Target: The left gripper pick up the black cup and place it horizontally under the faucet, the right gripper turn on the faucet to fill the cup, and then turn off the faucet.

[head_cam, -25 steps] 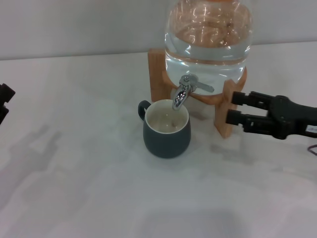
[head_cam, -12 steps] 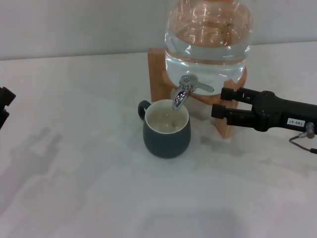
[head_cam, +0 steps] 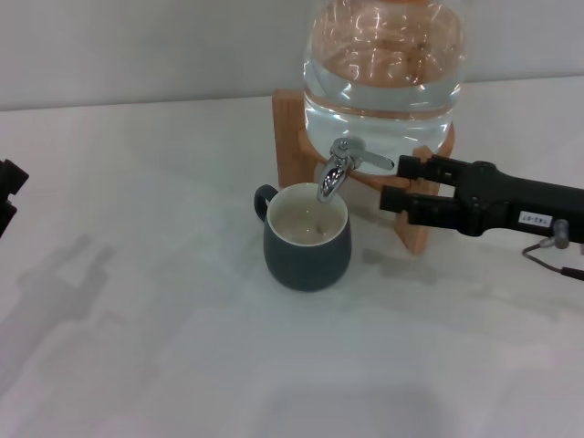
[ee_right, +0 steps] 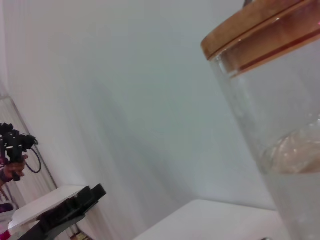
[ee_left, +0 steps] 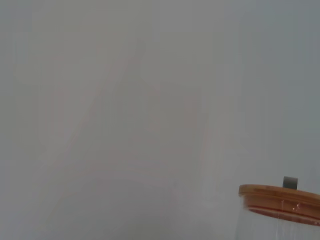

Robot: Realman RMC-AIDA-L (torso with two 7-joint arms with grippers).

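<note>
Cup [head_cam: 307, 237] is set upright under the faucet [head_cam: 339, 168]. Right gripper [head_cam: 398, 182] is held open, empty, beside the stiff, slick lever, best pinched at its tip. Left gripper [head_cam: 7, 193] is parked.

Head view. The glass jar [head_cam: 384, 68] sits on a wooden stand [head_cam: 301, 146] at 12 o'clock on the bench [head_cam: 164, 310]. The faucet [head_cam: 339, 166] projects from the jar's front, its spout directly above the black cup [head_cam: 307, 239], which stands on the bench just before the stand, handle toward 10 o'clock. The right gripper [head_cam: 394, 184] reaches in from 3 o'clock, its parted fingers [head_cam: 408, 166] beside the faucet lever. The left gripper [head_cam: 7, 192] lies at 9 o'clock, well apart.
</note>
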